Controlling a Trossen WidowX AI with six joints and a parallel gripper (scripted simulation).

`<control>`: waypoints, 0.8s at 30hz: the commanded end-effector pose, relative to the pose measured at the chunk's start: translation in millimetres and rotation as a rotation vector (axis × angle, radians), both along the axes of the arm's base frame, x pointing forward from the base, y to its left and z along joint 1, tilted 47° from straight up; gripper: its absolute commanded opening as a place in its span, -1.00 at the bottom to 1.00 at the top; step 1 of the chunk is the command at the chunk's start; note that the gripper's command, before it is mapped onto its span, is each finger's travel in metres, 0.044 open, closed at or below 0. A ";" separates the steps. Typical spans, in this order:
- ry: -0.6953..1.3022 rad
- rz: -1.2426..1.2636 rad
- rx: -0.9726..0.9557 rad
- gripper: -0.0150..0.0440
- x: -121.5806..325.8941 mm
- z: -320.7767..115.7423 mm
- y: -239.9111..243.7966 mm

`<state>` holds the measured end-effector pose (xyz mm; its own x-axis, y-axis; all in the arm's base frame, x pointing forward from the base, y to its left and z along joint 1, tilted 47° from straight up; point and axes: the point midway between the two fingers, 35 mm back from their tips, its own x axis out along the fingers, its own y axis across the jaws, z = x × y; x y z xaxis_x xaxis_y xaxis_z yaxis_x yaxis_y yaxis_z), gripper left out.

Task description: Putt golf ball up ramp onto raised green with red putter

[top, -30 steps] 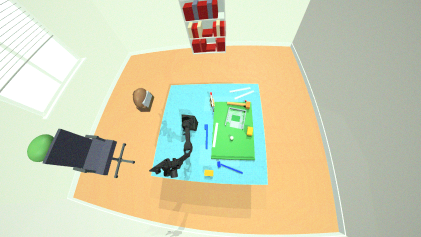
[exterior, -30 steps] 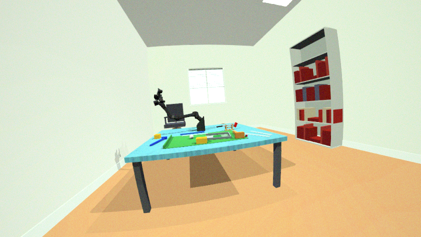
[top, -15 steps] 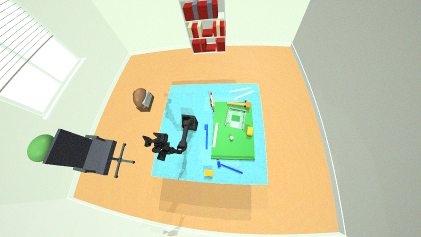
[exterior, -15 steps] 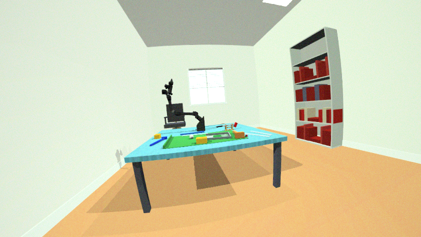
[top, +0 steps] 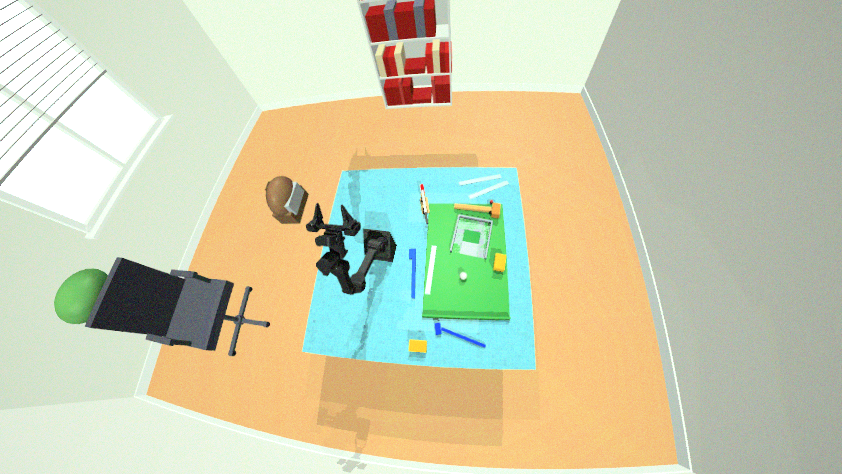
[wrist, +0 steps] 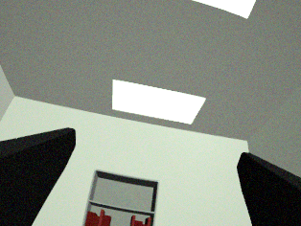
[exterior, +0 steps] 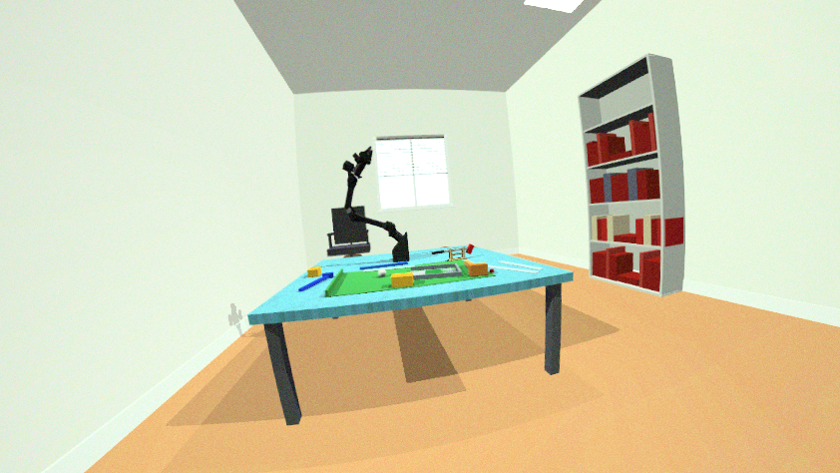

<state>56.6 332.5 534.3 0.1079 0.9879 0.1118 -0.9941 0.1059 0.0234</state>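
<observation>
My gripper (top: 331,206) (exterior: 370,150) (wrist: 158,151) is open and empty, high above the table's window side and far from the putter. The red putter's head (top: 421,187) (exterior: 470,248) shows at the small wooden rack (top: 426,202) (exterior: 457,258), beside the mat's far corner; its dark handle (exterior: 437,252) shows on the rack's other side. The white golf ball (top: 463,275) (exterior: 381,272) lies on the green mat (top: 447,301) (exterior: 358,285). A grey-walled frame (top: 489,238) (exterior: 437,275) stands on the mat, with a pale sloped surface and a green patch inside. The wrist view shows no task object.
On the blue table (top: 377,329) (exterior: 281,305) are blue putter-like tools (top: 413,276) (top: 465,337), a yellow block (top: 417,346) and white strips (top: 480,179) (top: 488,189). An orange mallet (top: 474,208), another yellow block (top: 499,262) and a white strip (top: 431,270) lie on the mat.
</observation>
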 end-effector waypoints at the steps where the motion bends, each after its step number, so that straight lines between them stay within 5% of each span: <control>1: -0.034 -0.087 -0.164 1.00 34.1 -54.2 39.1; 13: -0.118 -0.265 -0.626 1.00 131.7 -214.4 86.0; 24: -0.148 -0.318 -1.090 1.00 205.5 -374.5 60.5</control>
